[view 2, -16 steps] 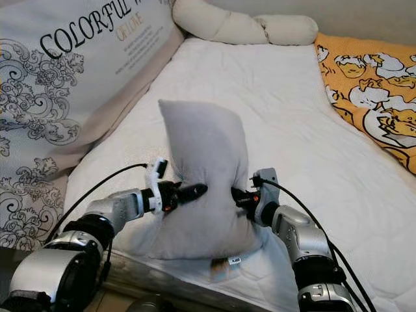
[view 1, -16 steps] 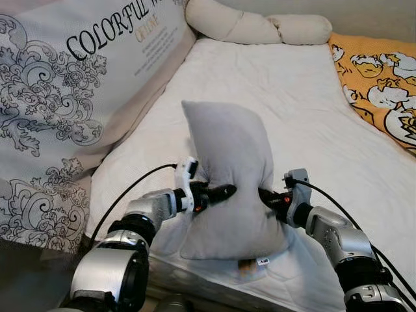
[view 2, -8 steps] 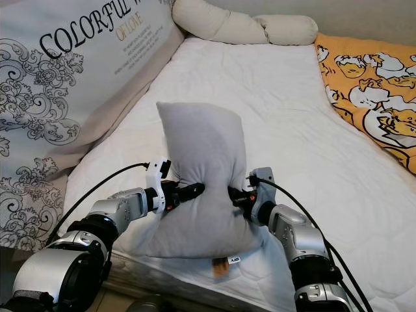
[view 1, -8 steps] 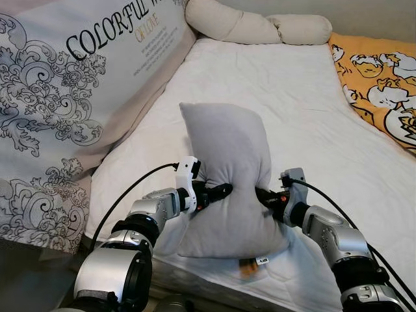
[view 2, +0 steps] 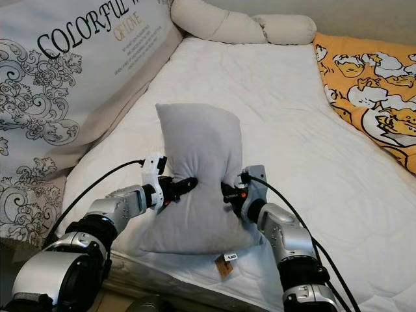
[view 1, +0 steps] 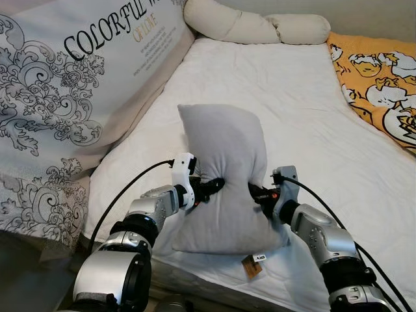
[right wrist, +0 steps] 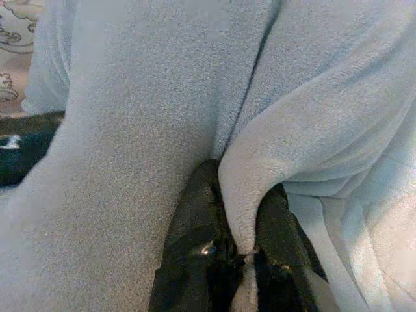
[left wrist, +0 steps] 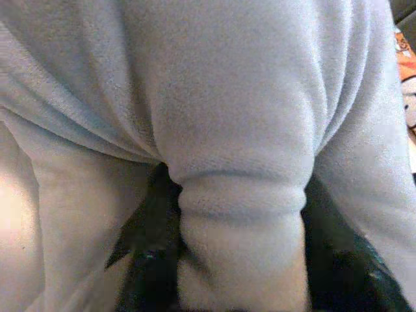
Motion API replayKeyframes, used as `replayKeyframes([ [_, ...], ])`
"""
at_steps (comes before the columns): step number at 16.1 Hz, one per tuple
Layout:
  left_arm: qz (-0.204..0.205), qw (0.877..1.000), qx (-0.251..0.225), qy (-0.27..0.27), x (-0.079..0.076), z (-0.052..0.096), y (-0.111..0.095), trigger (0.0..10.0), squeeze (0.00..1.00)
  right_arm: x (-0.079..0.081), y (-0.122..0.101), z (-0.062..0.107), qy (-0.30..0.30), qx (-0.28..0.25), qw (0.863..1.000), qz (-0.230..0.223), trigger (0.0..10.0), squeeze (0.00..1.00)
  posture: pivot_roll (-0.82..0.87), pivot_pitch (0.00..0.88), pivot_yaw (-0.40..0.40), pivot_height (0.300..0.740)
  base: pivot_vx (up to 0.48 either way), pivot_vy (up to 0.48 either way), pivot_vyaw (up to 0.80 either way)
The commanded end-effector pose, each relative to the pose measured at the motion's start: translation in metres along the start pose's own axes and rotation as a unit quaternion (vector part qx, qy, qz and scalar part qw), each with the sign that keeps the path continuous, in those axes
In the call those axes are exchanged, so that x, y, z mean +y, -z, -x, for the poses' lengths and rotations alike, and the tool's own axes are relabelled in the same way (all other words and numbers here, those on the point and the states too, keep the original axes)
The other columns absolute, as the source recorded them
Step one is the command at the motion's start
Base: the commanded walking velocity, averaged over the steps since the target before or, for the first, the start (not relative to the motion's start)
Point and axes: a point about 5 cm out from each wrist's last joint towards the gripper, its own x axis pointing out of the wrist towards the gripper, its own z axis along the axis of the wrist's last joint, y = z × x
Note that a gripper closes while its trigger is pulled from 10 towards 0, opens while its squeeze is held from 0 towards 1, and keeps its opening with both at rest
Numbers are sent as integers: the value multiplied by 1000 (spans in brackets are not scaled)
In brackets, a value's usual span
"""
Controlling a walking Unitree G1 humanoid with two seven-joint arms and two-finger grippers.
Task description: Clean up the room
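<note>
Left gripper (view 1: pixel 209 188), right gripper (view 1: pixel 257 192): each pinched tight on a fold at opposite sides of the soft grey fleece pillow (view 1: pixel 224 175). Pillow: upright, waist squeezed, at the near edge of the white quilted mattress (view 1: pixel 286 97). Advice: keep both pinches level, lift together, carry toward the cream bolster cushion (view 1: pixel 253 27).

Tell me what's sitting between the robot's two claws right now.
The grey pillow, standing upright at the white mattress's near edge. The left claw and right claw pinch its waist from opposite sides, as both eye views show.
</note>
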Motion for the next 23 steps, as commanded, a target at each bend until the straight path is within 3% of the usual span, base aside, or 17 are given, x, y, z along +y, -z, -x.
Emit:
replayKeyframes([
  [1, 9, 1000, 12, 20, -12, -9, 9, 0, 0, 19, 2, -9, -37, -2, 999, -3, 10000, 0, 89, 0, 35, 740, 0, 0, 0],
  [3, 1, 1000, 11, 16, -14, -10, 11, 0, 0, 20, 4, -12, -35, -2, 999, -4, 10000, 0, 95, 0, 33, 740, 0, 0, 0],
  [5, -43, 999, 2, 15, -17, -10, 8, 0, 0, 24, -1, -15, -29, -18, 999, 0, 10000, 0, 95, 0, 36, 740, 0, 0, 0],
  [7, -37, 998, -42, 8, -18, -6, -13, 0, 0, 27, -16, -11, -20, -57, 998, 3, 10000, 0, 96, 0, 38, 740, 0, 0, 0],
  [10, -22, 995, -93, 31, -31, -1, -38, 0, 0, 31, -33, -8, -9, -103, 995, 1, 10000, 0, 102, 0, 46, 740, 0, 0, 0],
  [13, -54, 993, -99, 21, -34, 0, -43, 0, 0, 32, -35, -8, 5, -118, 993, 5, 10000, 0, 107, 0, 46, 740, 0, 0, 0],
  [17, -62, 994, -90, 0, -35, 1, -42, 0, 0, 31, -34, -9, 35, -123, 992, 7, 10000, 0, 101, 0, 60, 740, 0, 0, 0],
  [18, -63, 994, -93, -2, -36, 1, -44, 0, 0, 30, -34, -9, 37, -126, 991, -1, 10000, 1000, 99, 0, 65, 740, 0, 0, 0],
  [23, -77, 992, -92, -25, -26, 2, -49, 0, 0, 21, -34, -5, 57, -118, 991, 17, 10000, 1000, 88, 0, 73, 740, 0, 0, 0],
])
